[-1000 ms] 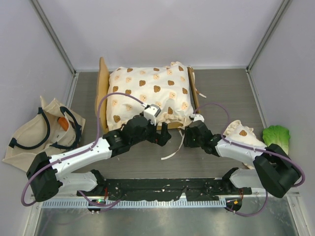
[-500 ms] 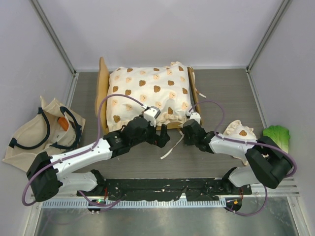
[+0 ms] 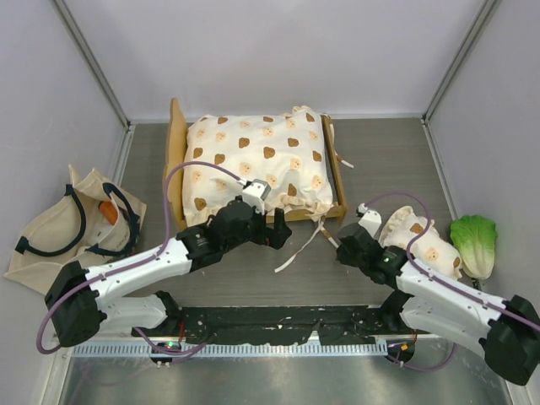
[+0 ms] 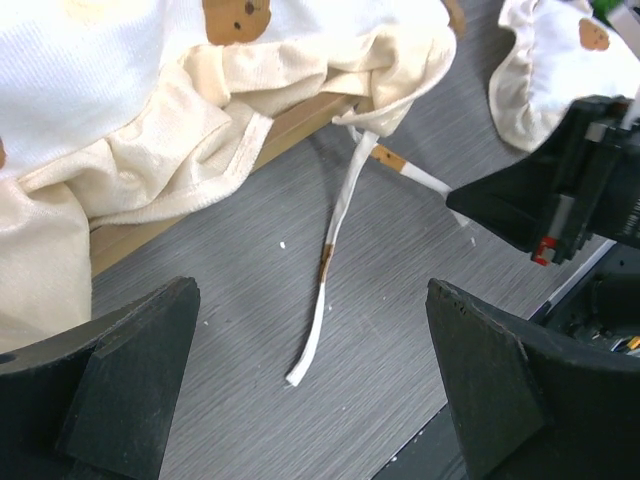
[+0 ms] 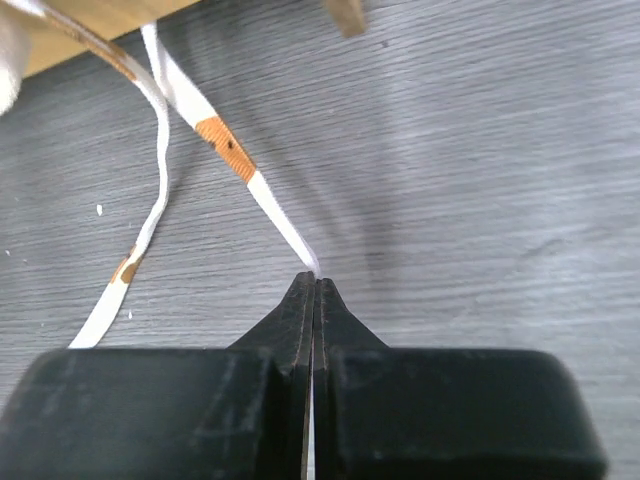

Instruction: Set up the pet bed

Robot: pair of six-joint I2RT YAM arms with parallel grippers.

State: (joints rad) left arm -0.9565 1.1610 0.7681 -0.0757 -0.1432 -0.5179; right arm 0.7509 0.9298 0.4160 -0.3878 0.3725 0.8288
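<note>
Cream tie ribbon (image 5: 230, 150), trailing from the cushion (image 3: 253, 164), is pinched at its tip by the right fingers (image 5: 300, 320), shut tight, arm low over the bench (image 3: 380, 160). Left fingers (image 4: 130, 370) gape empty beside the pet bed (image 3: 175, 143) (far centre-left). Likely next: draw the ribbon taut to tie it.

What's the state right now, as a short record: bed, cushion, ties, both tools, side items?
bed: wooden, back middle of the table
cushion: bear-print, on the bed, near edge bunched
loose tie: lying on the table by the bed's near right corner
right tool: shut on the end of the other tie
left tool: open, empty, above the loose tie
side items: small pillow and lettuce toy right; tote bag left
</note>
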